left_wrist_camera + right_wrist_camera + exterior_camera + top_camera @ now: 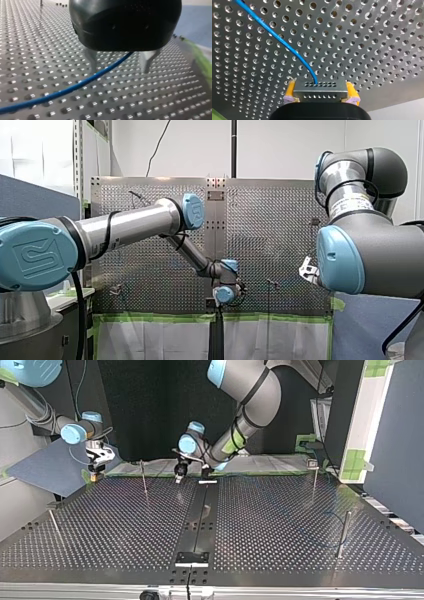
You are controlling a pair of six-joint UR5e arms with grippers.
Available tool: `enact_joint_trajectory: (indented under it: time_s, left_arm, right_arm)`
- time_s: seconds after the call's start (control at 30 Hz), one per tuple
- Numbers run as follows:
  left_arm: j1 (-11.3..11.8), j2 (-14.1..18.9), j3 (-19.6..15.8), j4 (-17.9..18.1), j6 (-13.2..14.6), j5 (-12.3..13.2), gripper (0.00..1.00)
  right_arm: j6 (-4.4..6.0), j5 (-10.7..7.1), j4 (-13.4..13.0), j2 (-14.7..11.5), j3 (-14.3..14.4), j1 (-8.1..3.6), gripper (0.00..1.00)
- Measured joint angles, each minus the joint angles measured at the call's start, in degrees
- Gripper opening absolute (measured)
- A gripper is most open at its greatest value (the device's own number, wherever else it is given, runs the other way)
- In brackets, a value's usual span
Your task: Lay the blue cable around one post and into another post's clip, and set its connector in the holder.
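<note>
Over the perforated table my left arm reaches to the far middle of the top view, my right arm to its far left edge; a tall post stands at the near right; the blue cable passes between the spread metal fingers of my left gripper, unclamped; my right gripper clenches its yellow pads on the metal connector, from which the cable leads off over the table.
</note>
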Motion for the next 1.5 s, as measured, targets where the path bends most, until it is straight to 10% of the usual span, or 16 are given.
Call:
enact_joint_trajectory:
  time_s: [0.6,1.5]
  left_arm:
    - [-0.4,3.9,-9.6,2.8,2.8,8.5,0.99]
    - [-5.4,8.1,-13.7,4.0,6.9,6.1,0.99]
  right_arm:
    - [0.09,0.00,0.5,0.0,0.0,0.14,0.00]
    - [0.52,-0.70,1.0,0.1,0.0,0.31,0.00]
